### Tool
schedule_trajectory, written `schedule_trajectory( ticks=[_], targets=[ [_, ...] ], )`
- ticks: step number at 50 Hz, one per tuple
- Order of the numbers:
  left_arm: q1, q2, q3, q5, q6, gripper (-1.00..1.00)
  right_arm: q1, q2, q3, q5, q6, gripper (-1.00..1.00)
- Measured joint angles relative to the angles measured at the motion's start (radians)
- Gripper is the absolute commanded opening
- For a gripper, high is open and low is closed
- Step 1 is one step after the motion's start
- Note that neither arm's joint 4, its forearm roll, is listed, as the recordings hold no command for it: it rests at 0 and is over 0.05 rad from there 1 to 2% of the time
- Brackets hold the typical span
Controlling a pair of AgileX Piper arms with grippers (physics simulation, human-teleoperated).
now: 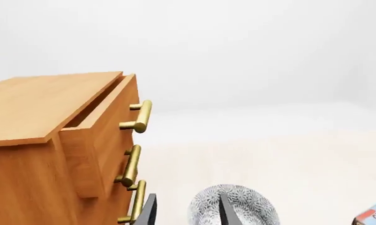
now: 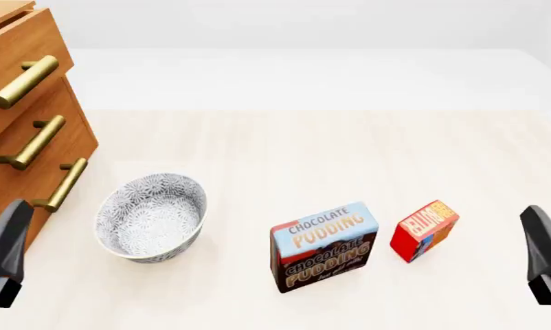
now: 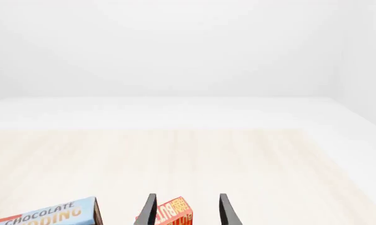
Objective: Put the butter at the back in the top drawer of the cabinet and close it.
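**Pale Wood Table, White Room**

On the light-grained tabletop [image 2: 285, 144] stood the glossy red butter [image 2: 424, 229], near right, beside the pudding box [image 2: 324, 245]. Far left, the wooden cabinet [image 2: 37, 130] showed its top drawer [image 1: 103, 124] ajar. Both grippers [image 1: 186, 213] [image 3: 188, 211] gaped empty.

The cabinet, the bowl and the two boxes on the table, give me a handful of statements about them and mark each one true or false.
1. The top drawer of the cabinet is pulled partly out. True.
2. The butter sits inside the bowl. False: it stands on the table, beside the pudding box.
3. The bowl stands between the cabinet and the pudding box. True.
4. The right hand is shut on the butter. False: it is open, holding nothing.
5. The left hand holds the top drawer's handle. False: it is open, short of it.
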Motion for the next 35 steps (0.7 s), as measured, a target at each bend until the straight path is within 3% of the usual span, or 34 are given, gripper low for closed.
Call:
schedule_trajectory(
  ticks=[13,35],
  targets=[
    [-0.092,0.000,-0.015,-0.061,0.055,1.00,0.000,0.000,0.000,0.000,0.000,1.00],
    [-0.119,0.000,-0.019,-0.083,0.114,1.00,0.000,0.000,0.000,0.000,0.000,1.00]
  ],
)
